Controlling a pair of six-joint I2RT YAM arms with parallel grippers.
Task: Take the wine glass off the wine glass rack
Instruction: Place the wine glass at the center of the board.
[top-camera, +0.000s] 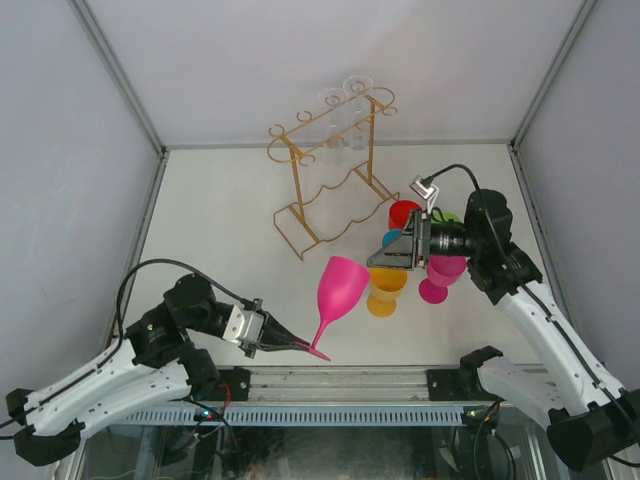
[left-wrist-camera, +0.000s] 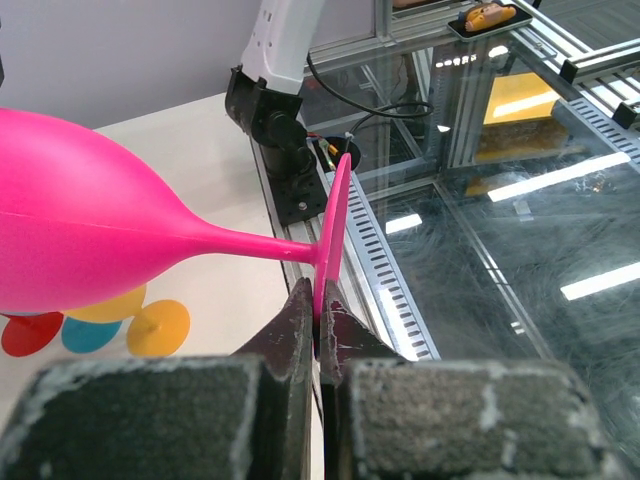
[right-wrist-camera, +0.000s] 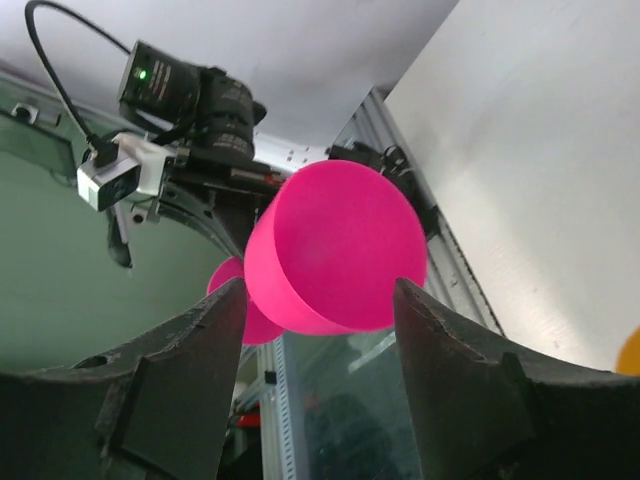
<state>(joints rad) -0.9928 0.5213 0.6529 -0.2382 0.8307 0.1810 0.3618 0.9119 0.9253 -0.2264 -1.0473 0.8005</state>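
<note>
A pink wine glass (top-camera: 342, 285) hangs tilted over the table's near edge, bowl up and away from me. My left gripper (top-camera: 298, 344) is shut on the rim of its round foot (left-wrist-camera: 335, 225); the bowl (left-wrist-camera: 70, 230) fills the left of the left wrist view. My right gripper (top-camera: 374, 262) is open just right of the bowl. In the right wrist view the bowl's open mouth (right-wrist-camera: 335, 250) faces the gripper (right-wrist-camera: 320, 300), between the spread fingertips and just beyond them, ungripped. The gold wire wine glass rack (top-camera: 330, 180) stands at the back with clear glasses (top-camera: 345, 115) on its top rails.
Several coloured glasses stand under and around my right arm: orange (top-camera: 385, 292), magenta (top-camera: 440, 275), red (top-camera: 403, 213), blue (top-camera: 391, 238). Their feet (left-wrist-camera: 158, 327) show in the left wrist view. A metal rail (top-camera: 340, 385) runs along the near table edge.
</note>
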